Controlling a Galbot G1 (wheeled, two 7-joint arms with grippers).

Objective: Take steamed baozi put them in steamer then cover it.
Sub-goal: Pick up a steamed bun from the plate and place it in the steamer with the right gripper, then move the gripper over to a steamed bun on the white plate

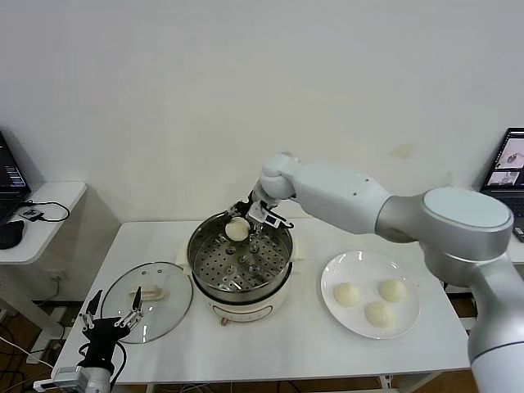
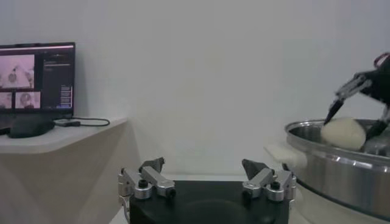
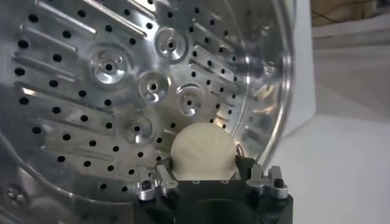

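Over the steamer's far rim: the right gripper point(image 1: 243, 223) hung above the pot, its fingers point(image 3: 159, 180) closed around one steamed baozi point(image 1: 237, 230).
Held baozi: a pale, round bun, clamped on two sides and poised above the perforated tray point(image 3: 109, 79), near the back wall of the pot; whether it touched the tray could not be told.
Steamer point(image 1: 278, 274): a shiny steel pot on a white base, near the middle of the counter point(image 1: 270, 344), uncovered, with only the bare holed tray showing inside apart from the held bun.
Right arm point(image 1: 385, 209): it reached in from the robot's right, crossing above the plate toward the pot.
Plate point(image 1: 334, 278): flat and white, on the counter to the right of the steamer and apart from it.
Remaining baozi: three buns lay on the plate, one point(image 1: 347, 294) toward the steamer side, one point(image 1: 393, 290) farther right, one point(image 1: 380, 313) nearest the robot; they sat close together.
Lid point(image 1: 176, 282): glass, lying flat on the counter just left of the steamer, its edge close to the base.
Left gripper point(image 1: 110, 322): held raised over the counter's near left corner, beside the lid, fingers point(image 2: 152, 179) spread wide and holding nothing.
Side desk point(image 1: 49, 205): a white surface to the left, apart from the counter, carrying a screen point(image 2: 38, 79) and a cable.
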